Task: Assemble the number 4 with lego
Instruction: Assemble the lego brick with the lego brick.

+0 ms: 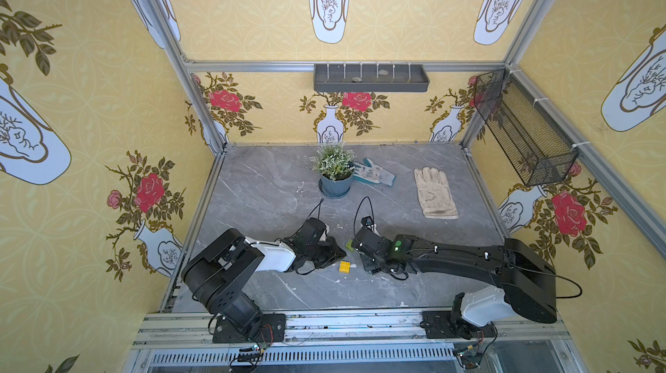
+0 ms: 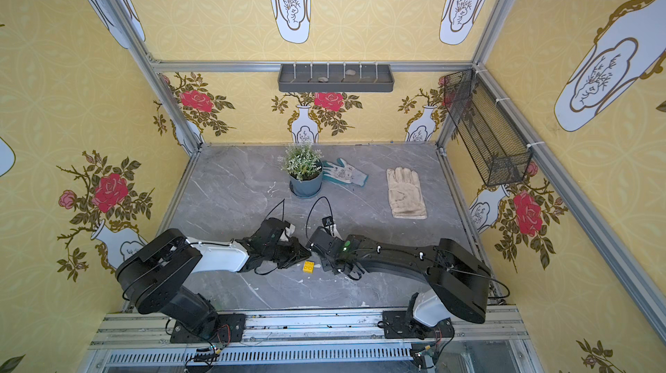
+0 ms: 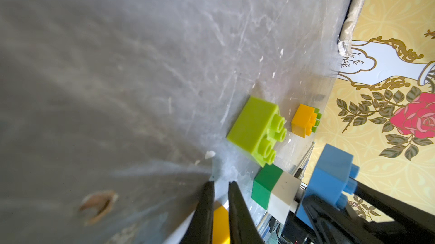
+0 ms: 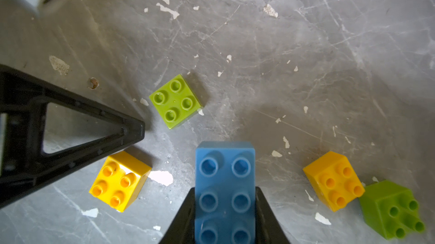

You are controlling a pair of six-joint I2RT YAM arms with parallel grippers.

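I count seven bricks for certain. My right end effector [image 4: 224, 194] is clamped across the one long blue brick [image 4: 224, 169], near the middle of the counter [image 4: 306, 42]. From the left wrist I see one dark green brick [image 3: 267, 184] and one white brick [image 3: 283, 195] stacked in a line under the blue one. Something dark sits between white and blue, possibly a black brick, but I can't make it out.

There are two yellow and two lime bricks, all loose on the counter. The first yellow brick [image 1: 345, 266] lies between the two arms, at about 6 o'clock from the counter's middle. The first lime brick [image 1: 349, 244] peeks out at its 12 o'clock. The second yellow brick [image 4: 334, 180] and second lime brick [image 4: 392, 209] sit touching each other, hidden under my right arm in both top views.

My left end effector [image 3: 221, 184] has its fingers drawn together, tips just beside the first yellow brick.

Far off at 12 o'clock stands one potted plant [image 1: 335, 173]. One teal glove [image 1: 374, 172] lies at its 3 o'clock, and one beige glove [image 1: 434, 193] lies farther along.
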